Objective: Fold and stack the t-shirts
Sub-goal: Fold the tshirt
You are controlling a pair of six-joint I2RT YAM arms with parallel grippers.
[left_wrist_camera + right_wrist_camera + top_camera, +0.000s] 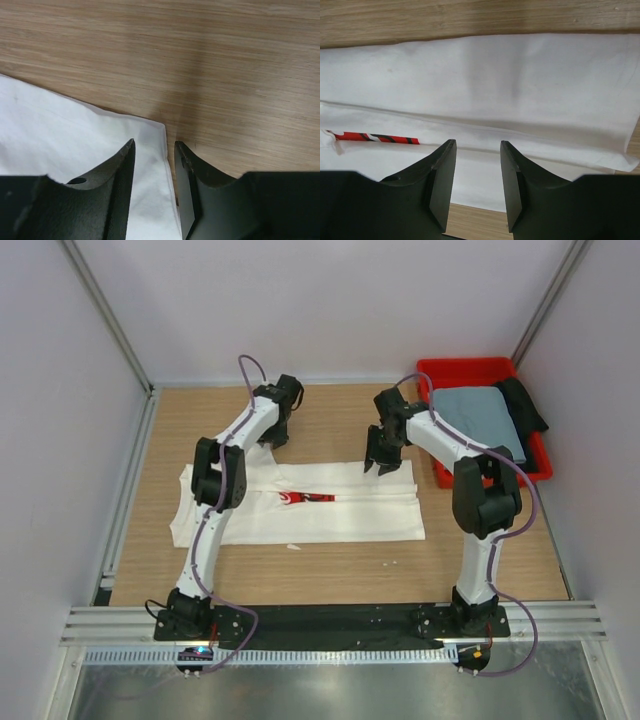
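The white t-shirt [330, 520] lies folded into a long band across the wooden table [330, 420], a strip of its red print [305, 497] showing at the fold. My left gripper [270, 440] is open at the tip of a flap on the band's far edge. In the left wrist view the white t-shirt's corner [60, 130] lies flat between the parted jaws of that gripper [154, 145]. My right gripper [383, 462] is open over the far edge. Its wrist view shows the gripper [477, 142] just above the white t-shirt [520, 85], with the red print [375, 136] off to the left. The grey-blue t-shirt [480, 410] lies in the bin.
A red plastic bin [470, 367] stands at the back right of the table, with a black cloth [522, 400] draped at its right side. Grey walls close in on the left, back and right. A metal rail [330, 625] carries the arm bases at the near edge.
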